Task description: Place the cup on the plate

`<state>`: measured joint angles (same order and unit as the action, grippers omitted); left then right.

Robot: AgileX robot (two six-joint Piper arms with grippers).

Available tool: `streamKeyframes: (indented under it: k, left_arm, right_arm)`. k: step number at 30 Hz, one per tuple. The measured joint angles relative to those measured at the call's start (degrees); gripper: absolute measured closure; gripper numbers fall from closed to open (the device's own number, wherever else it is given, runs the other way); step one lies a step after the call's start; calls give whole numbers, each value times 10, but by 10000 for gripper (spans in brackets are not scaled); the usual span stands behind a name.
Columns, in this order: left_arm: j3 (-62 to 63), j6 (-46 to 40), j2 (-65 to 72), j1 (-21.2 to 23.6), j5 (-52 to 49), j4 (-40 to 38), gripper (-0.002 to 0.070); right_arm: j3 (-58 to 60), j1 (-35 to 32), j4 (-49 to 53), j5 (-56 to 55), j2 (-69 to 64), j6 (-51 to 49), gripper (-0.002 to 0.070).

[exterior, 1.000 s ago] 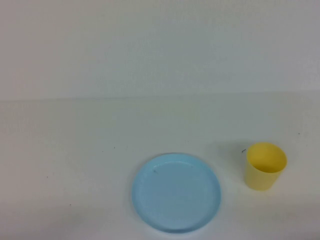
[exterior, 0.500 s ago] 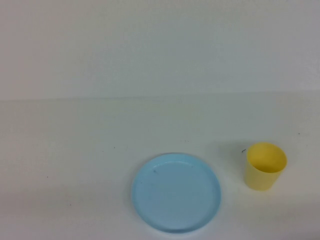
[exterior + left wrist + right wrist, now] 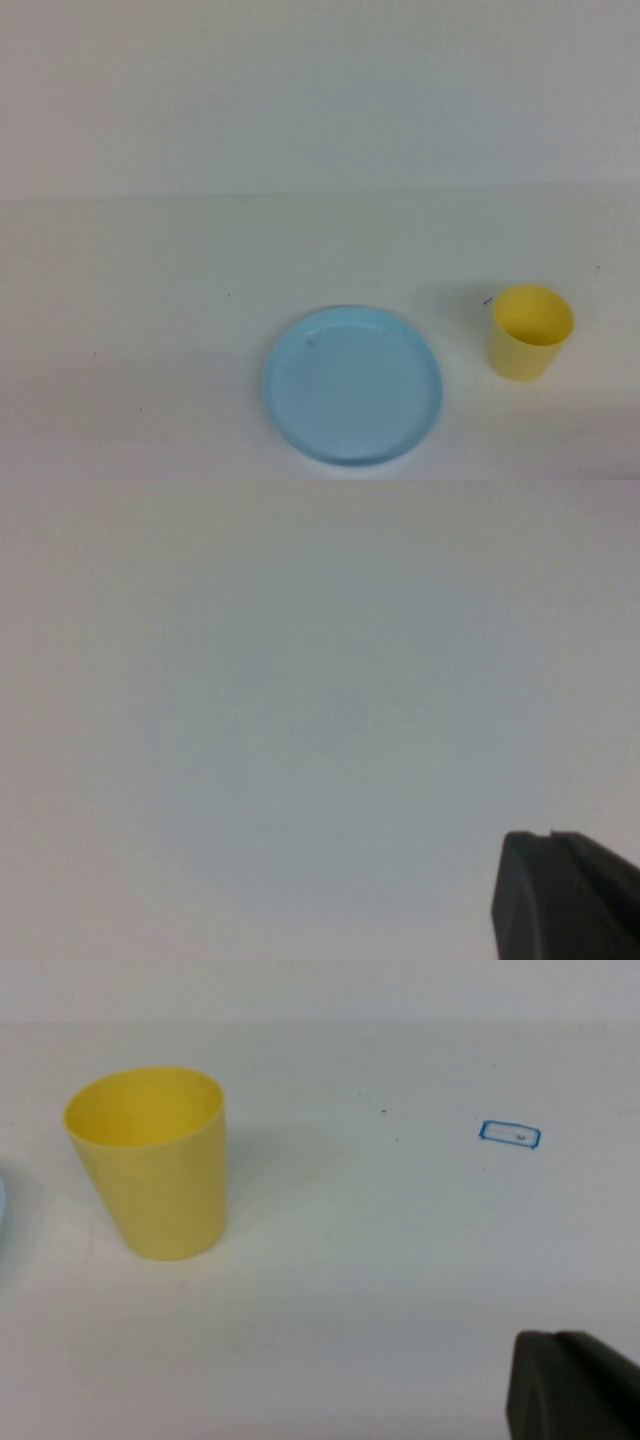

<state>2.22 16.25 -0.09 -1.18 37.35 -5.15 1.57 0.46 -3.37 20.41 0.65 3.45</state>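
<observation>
Nothing moved: cup (image 3: 531,332) upright right of plate (image 3: 352,385), apart. I see left gripper (image 3: 565,895) and right gripper (image 3: 570,1385) pressed together, only the right one parked.

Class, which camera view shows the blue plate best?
The high view: the whole plate lies there, left of the cup. The right wrist view catches only a sliver of its rim; the left wrist view shows none of it.

Closed left end effector (image 3: 552,834) over bare surface
</observation>
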Motion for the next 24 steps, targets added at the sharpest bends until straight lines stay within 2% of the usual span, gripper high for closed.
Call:
streamKeyframes:
  k: [3,5,7,10,12,15,17,20,22,24]
  left_arm:
    - [112,99,1,0,-136,171,675]
    - [193,212,1,0,-270,276,675]
    - [257,294,17,0,-379,339,675]
    - [334,322,66,0,-481,373,675]
    - [376,301,96,-8,-532,357,675]
    - [423,223,139,-40,-604,267,675]
    - [450,126,173,-79,-633,184,675]
    - [482,-9,224,-148,-662,107,675]
    - [496,-68,254,-185,-672,117,675]
    - [499,-88,269,-214,-669,174,675]
  right_arm:
    - [0,0,0,0,0,0,676]
    - [0,0,0,0,0,0,676]
    - [0,0,0,0,0,0,676]
    - [0,0,0,0,0,0,676]
    - [0,0,0,0,0,0,676]
    - [0,0,0,0,0,0,676]
    - [0,0,0,0,0,0,676]
    - [0,0,0,0,0,0,676]
    - [0,0,0,0,0,0,676]
    - [0,0,0,0,0,0,676]
